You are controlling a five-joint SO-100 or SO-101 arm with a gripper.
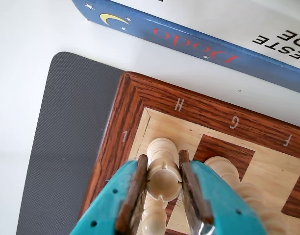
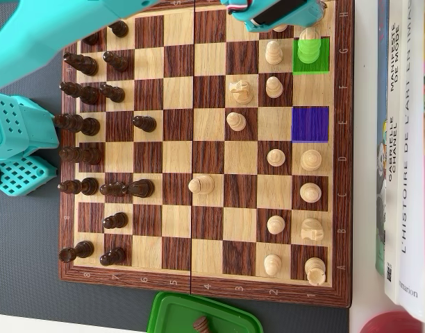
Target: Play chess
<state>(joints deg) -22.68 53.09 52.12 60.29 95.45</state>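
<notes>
Teal pincer (image 1: pixel 163 182) grips a white piece (image 1: pixel 162 178) upright between its pads at the H1 corner of the chessboard (image 1: pixel 135 93); wrist view: purple-marked square (image 2: pixel 310 124) lies down-frame in overhead view

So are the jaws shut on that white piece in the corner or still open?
Shut on it. In the wrist view both pads press the white piece from either side, no gap showing.

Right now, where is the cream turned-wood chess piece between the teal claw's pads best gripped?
Take the cream turned-wood chess piece at its rounded head, just above the collar, coming straight down with the claw pads either side: it stands upright, and cream neighbours crowd its base.
</notes>
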